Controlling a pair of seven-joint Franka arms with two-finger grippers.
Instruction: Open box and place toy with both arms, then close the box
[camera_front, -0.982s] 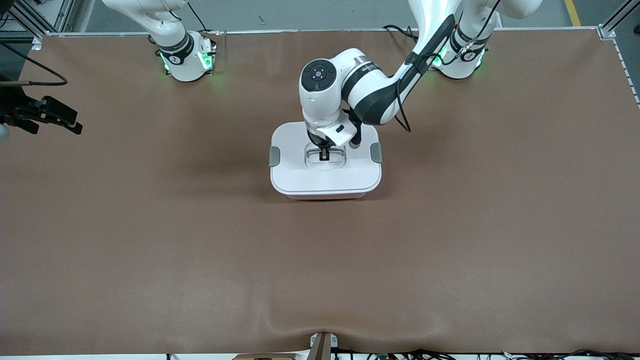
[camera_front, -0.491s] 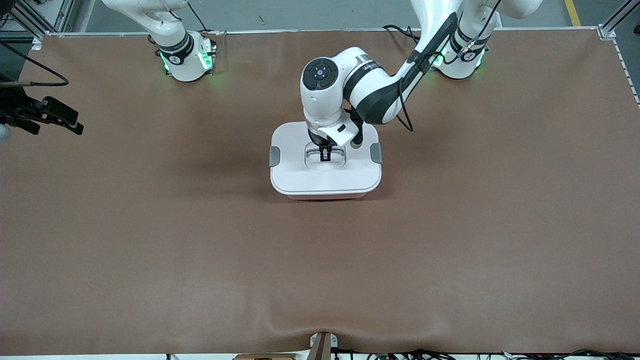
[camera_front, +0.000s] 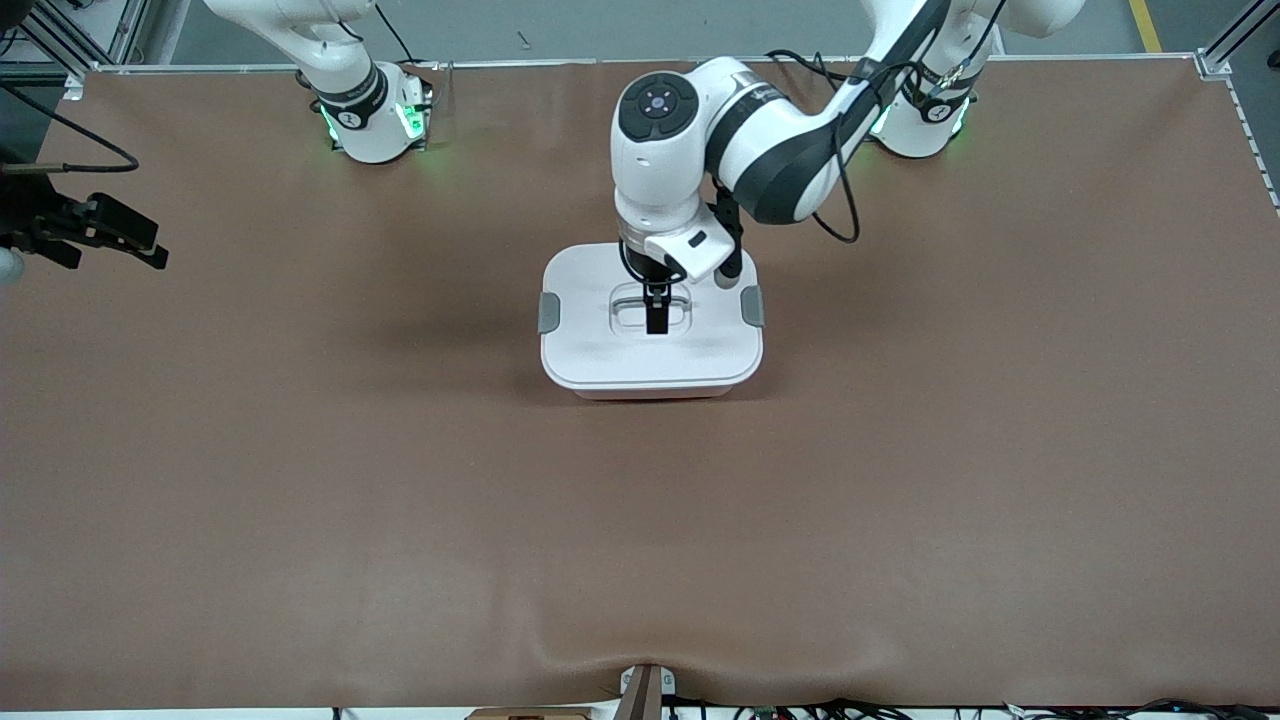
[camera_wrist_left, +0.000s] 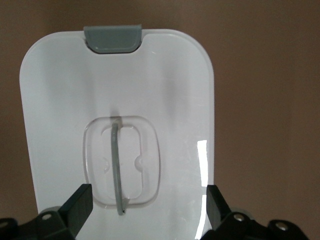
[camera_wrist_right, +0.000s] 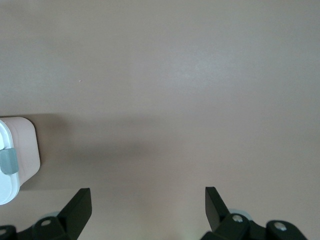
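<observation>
The box (camera_front: 650, 385) stands mid-table with its white lid (camera_front: 600, 350) on and a grey latch (camera_front: 549, 312) at each end. My left gripper (camera_front: 656, 312) hangs open just above the lid's recessed centre handle (camera_front: 625, 312) and holds nothing. The left wrist view shows the lid (camera_wrist_left: 165, 75), one latch (camera_wrist_left: 112, 39) and the thin grey handle (camera_wrist_left: 116, 165) between my open left gripper's (camera_wrist_left: 147, 202) fingers. My right gripper (camera_front: 153, 250) waits open over the table at the right arm's end. The toy is not in view.
The right wrist view shows bare brown table under my right gripper (camera_wrist_right: 145, 205), with the box's corner (camera_wrist_right: 22, 145) and a latch (camera_wrist_right: 7, 162) at the edge. Brown mat (camera_front: 640, 520) covers the table.
My left arm has risen, lifting its gripper out of the lid's handle recess. The lid stays on the box. The right arm has not moved.
</observation>
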